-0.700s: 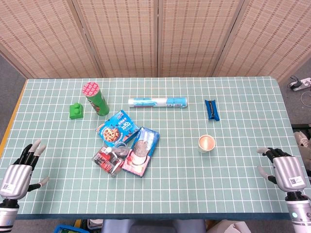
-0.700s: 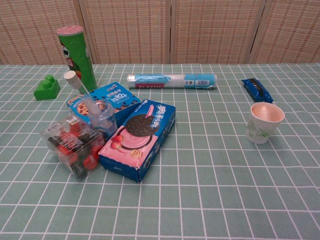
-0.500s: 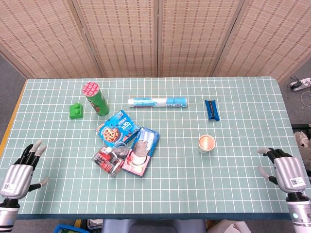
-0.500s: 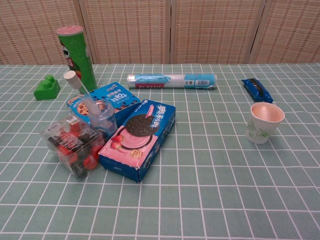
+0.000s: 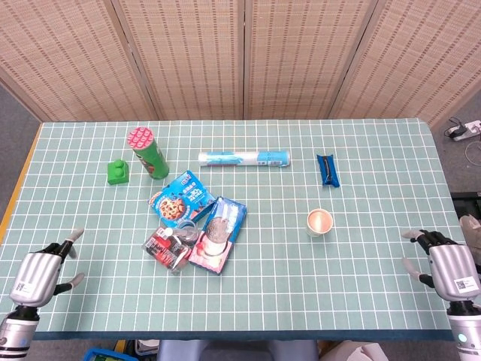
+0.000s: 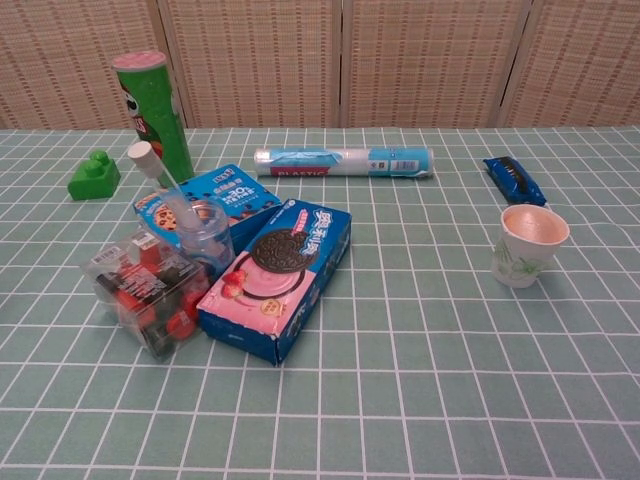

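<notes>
Hovering empty at the near worktop corners, both hands, fingers spread. Right hand lying nearer its closest thing, the paper cup, standing upright well ahead and inward of its fingers. Left hand facing the clear snack box, well apart. Wrists getting cut off; chest view showing no hand.

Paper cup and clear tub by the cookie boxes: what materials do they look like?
Paper cup: looks like matte paper, white wall with a faint green print and dull pinkish inside. Clear tub: likely thin rigid plastic, glossy and see-through, with red contents showing through the wall under a printed label.
</notes>
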Controlling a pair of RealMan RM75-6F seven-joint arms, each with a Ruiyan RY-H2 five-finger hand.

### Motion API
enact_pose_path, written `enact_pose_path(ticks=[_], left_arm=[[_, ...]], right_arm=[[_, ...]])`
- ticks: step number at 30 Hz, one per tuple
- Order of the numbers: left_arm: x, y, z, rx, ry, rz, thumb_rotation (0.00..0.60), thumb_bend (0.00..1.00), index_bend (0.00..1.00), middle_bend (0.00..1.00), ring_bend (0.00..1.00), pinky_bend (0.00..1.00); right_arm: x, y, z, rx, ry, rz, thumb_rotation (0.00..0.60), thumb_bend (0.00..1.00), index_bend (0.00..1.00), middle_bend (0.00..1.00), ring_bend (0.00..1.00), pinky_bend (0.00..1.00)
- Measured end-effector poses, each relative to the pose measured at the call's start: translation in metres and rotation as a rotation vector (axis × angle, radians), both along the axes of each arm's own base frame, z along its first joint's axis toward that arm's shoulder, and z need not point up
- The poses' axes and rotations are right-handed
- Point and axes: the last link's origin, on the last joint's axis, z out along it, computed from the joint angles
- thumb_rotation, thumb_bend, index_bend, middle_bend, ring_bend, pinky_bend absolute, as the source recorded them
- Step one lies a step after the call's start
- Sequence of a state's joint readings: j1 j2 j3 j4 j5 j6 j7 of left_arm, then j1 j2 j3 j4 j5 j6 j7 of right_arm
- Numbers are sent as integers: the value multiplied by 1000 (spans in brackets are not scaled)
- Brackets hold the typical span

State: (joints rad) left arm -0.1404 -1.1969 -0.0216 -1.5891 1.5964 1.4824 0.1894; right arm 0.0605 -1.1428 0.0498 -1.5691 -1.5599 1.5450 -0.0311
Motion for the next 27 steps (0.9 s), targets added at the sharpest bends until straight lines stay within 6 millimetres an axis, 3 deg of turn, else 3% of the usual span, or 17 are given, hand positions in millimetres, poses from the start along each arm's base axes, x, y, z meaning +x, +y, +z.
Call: enact_pose_path(ticks=[7, 15, 21, 27], left_arm=[[4, 5, -11, -35, 35, 1, 600, 218, 220, 900, 732, 952], [26, 12, -28, -85, 84, -68, 600, 217, 218, 896, 729, 952], [37, 21, -44, -122, 118, -96, 600, 218, 211, 936, 838, 968], [50, 30, -59, -153, 146, -99, 600, 218, 133, 1000, 903, 1000]], right_arm=[[1, 5, 7, -27, -21, 14, 600, 207, 371, 440, 393, 596], [-1, 6, 15, -41, -50, 20, 600, 207, 371, 440, 393, 596], [-2, 7, 20, -41, -72, 25, 600, 207, 371, 440, 393, 596], [-4, 8, 25, -42, -96, 27, 600, 207, 371, 440, 393, 596]])
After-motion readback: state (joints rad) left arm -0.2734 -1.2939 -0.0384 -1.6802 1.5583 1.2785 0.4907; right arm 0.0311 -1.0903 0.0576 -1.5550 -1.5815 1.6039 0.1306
